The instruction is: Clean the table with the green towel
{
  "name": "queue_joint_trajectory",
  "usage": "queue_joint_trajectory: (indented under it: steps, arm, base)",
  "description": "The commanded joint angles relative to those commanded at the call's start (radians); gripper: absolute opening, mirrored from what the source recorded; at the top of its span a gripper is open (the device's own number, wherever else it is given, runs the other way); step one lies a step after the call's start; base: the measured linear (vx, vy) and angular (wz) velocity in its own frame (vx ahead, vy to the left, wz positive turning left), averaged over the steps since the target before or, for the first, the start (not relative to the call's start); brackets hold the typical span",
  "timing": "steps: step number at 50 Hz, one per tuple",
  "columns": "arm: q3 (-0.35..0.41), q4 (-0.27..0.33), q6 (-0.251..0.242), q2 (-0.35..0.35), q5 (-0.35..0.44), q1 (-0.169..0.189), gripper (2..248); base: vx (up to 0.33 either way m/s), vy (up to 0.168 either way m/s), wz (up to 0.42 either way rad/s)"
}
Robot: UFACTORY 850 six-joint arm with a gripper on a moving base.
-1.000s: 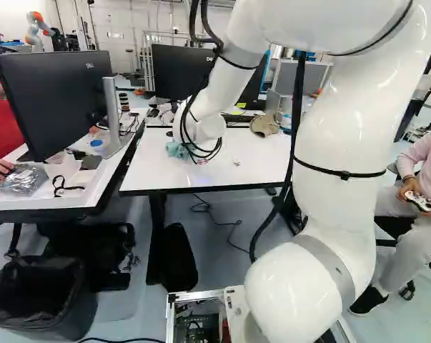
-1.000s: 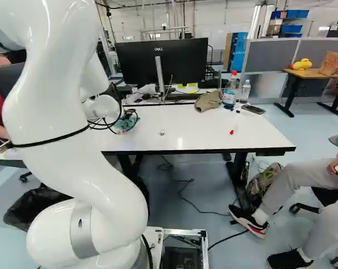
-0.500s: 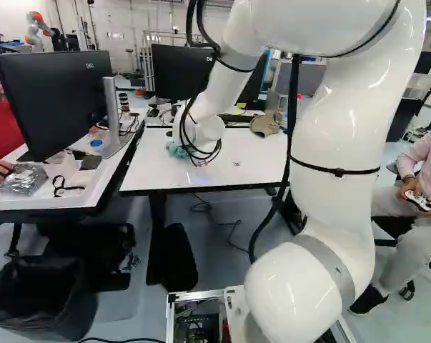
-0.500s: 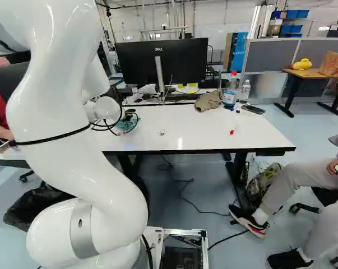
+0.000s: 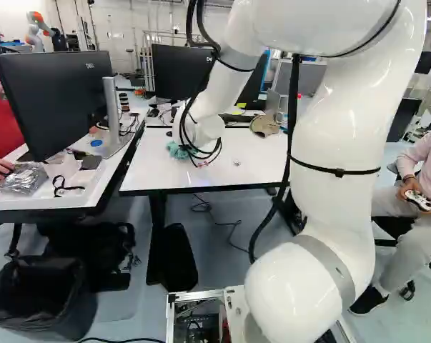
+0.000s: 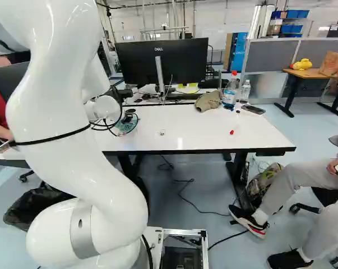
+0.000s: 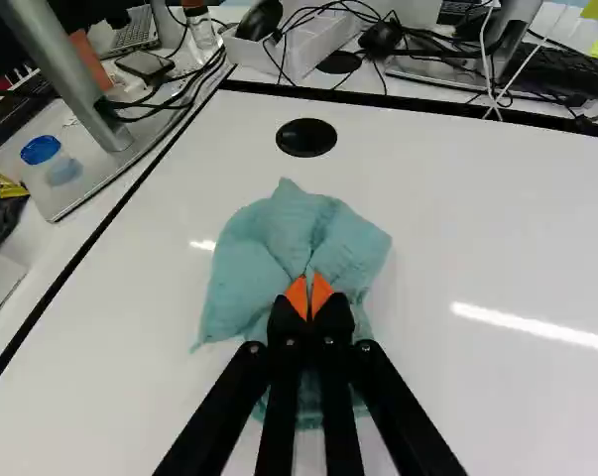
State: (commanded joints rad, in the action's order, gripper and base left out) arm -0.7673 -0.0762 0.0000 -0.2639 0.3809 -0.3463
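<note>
Claw (image 7: 309, 296) is closed, pinching the crumpled blue-green towel (image 7: 289, 230) between its tips.

Left and right views behind arm (image 5: 337, 136), facing ahead, sharing table (image 6: 202, 129), wrist view close above, angled down

A robotics lab, judging by another robot (image 5: 38, 27) beyond monitors (image 6: 162, 59) on tables (image 6: 197, 129).

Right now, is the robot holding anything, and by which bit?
Yes, the green towel: the gripper pinches it near its middle, where the folds come together.
</note>
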Motion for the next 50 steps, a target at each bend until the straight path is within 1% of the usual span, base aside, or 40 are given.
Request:
queue_joint_trajectory:
  steps: [6, 14, 31, 50]
  arm:
    - [0.003, 0.0, 0.0, 0.003, 0.0, 0.005, 25]
    - [0.014, 0.0, 0.0, 0.011, 0.0, 0.025, 25]
    - [0.024, 0.0, 0.0, 0.02, 0.0, 0.079, 25]
    - [-0.005, 0.0, 0.0, -0.004, 0.0, 0.143, 25]
  base:
    - [0.0, 0.0, 0.0]
    - [0.0, 0.002, 0.012]
    - [0.0, 0.0, 0.0]
    - [0.0, 0.0, 0.0]
